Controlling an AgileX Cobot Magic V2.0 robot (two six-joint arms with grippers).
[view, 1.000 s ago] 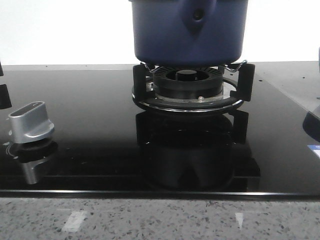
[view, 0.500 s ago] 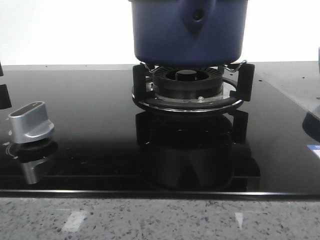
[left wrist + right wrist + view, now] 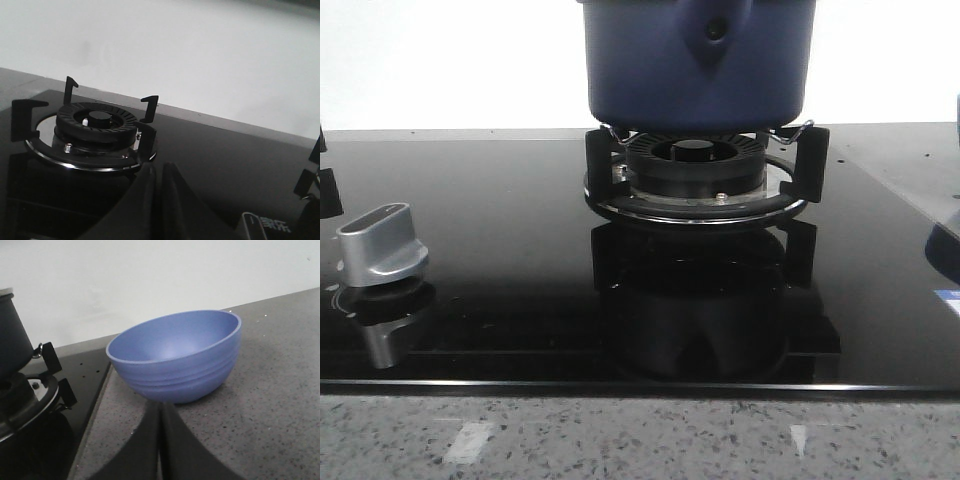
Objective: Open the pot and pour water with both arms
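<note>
Front view: pot (image 3: 698, 62) sat on burner (image 3: 696, 178) at rear centre of hob (image 3: 500, 250), knob (image 3: 382, 245) at left; no grippers seen. Left wrist alone showed second, bare burner (image 3: 95, 122); left gripper (image 3: 157, 200) pressed closed, empty. Right wrist alone showed bowl (image 3: 176, 356) on counter (image 3: 270, 400) beside hob; right gripper (image 3: 159, 440) closed, empty.

Front view low, close, facing forward at dark blue matte cylindrical pot (image 3: 698, 62); right wrist view shares it (image 3: 11, 342); left wrist faces bare black burner (image 3: 96, 121).
</note>
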